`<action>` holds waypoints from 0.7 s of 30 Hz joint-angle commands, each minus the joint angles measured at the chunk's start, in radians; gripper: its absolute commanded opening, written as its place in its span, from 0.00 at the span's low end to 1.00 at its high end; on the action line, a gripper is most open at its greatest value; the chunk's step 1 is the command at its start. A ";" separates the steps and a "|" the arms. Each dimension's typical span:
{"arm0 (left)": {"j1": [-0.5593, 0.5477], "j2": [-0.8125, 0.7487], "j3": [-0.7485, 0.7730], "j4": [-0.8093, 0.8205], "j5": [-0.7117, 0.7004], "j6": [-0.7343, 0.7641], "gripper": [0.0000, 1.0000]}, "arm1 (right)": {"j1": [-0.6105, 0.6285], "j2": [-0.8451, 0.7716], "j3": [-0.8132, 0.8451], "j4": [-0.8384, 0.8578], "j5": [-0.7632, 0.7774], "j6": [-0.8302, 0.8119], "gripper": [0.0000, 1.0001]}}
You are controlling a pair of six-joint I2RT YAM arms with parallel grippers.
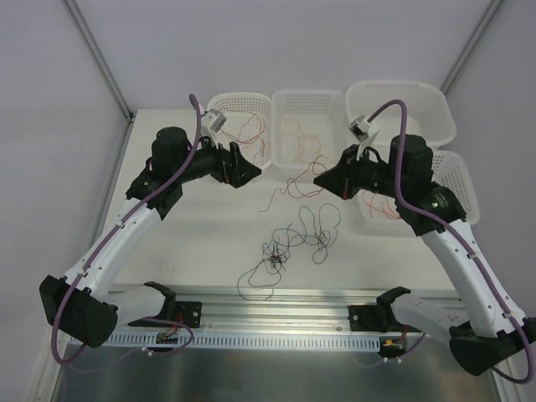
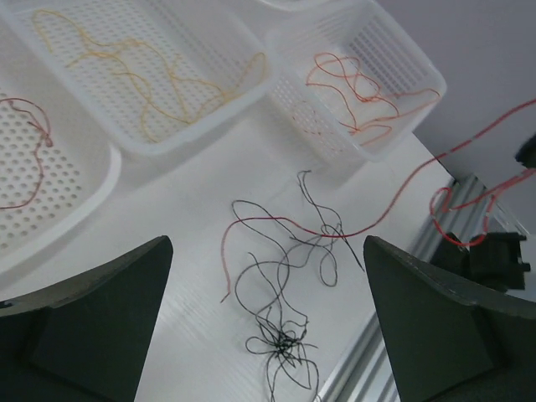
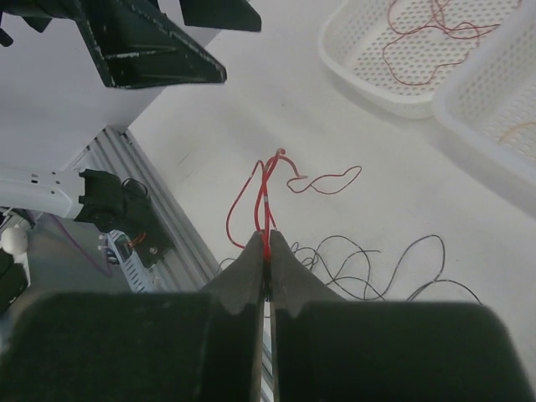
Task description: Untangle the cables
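Observation:
On the table lie the cables: thin black strands (image 1: pixel 306 230) loop out from a small knot (image 1: pixel 274 261), seen also in the left wrist view as a black clump (image 2: pixel 283 339). A bright red cable (image 3: pixel 264 188) hangs in the air, pinched at the tips of my right gripper (image 3: pixel 268 249), which is shut on it. The red cable (image 2: pixel 381 219) crosses over the black loops. My left gripper (image 1: pixel 241 165) hangs above the table by the left basket, jaws wide open and empty, and the left gripper (image 2: pixel 268 335) frames the black clump far below.
Several white perforated baskets stand at the back: the left basket (image 1: pixel 239 96), middle basket (image 1: pixel 310 94) and right basket (image 1: pixel 400 85), with one more at the right edge (image 1: pixel 466 180). Loose orange and red wires lie in some. An aluminium rail (image 1: pixel 276 306) runs along the near edge.

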 commanded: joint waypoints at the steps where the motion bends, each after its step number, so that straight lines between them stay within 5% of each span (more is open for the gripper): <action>1: -0.047 -0.048 -0.036 0.017 0.147 0.015 0.99 | 0.015 0.036 -0.023 0.157 -0.144 0.031 0.01; 21: -0.189 -0.042 -0.093 0.017 0.251 0.060 0.91 | 0.148 0.169 -0.008 0.242 -0.248 -0.009 0.01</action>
